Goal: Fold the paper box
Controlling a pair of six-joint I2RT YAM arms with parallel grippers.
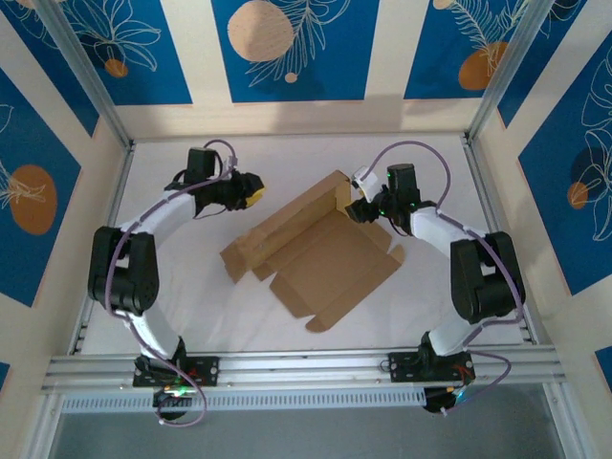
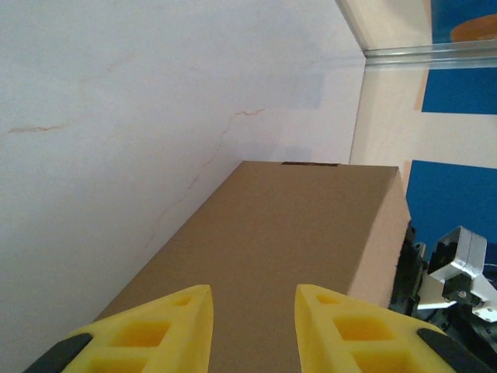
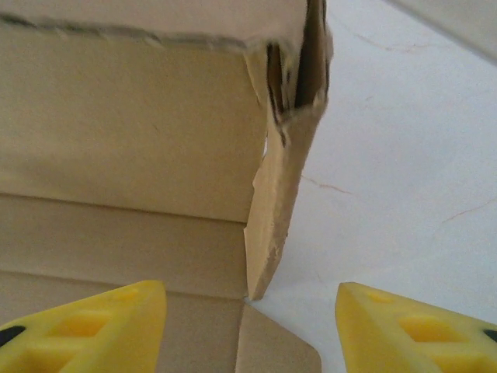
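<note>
**A:** The paper box [image 1: 325, 263], a plain brown die-cut cardboard sheet with flaps and tabs, lies mid-table on the white tabletop [image 1: 191, 316], between the two arms. Only its far-left long side is raised into a wall [image 1: 287, 222]. The rest, bar the upright corner flap at the wall's far-right end, lies roughly flat.

**B:** Which way does that wall run?

**A:** Diagonally in the overhead view, from near-left to far-right. That is the long axis.

**B:** And the claws?

**A:** The left gripper [image 2: 253, 295], yellow-fingered, sits just beside the wall on its far-left side. Its fingers are parted with nothing pinched, and a brown face of the wall stretches away beyond them. The right gripper [image 3: 250, 287] is at the wall's far-right end. Its fingers are spread wide either side of the upright corner flap [image 3: 283, 194] and touch neither face, as far as I can see.

**B:** So which is better placed?

**A:** The right, I'd judge, because the corner lies straight ahead between its fingers. The flap's edge looks ragged and stands slightly ajar, so the next move probably presses or tucks that end. The left could steady the wall from outside.
</note>
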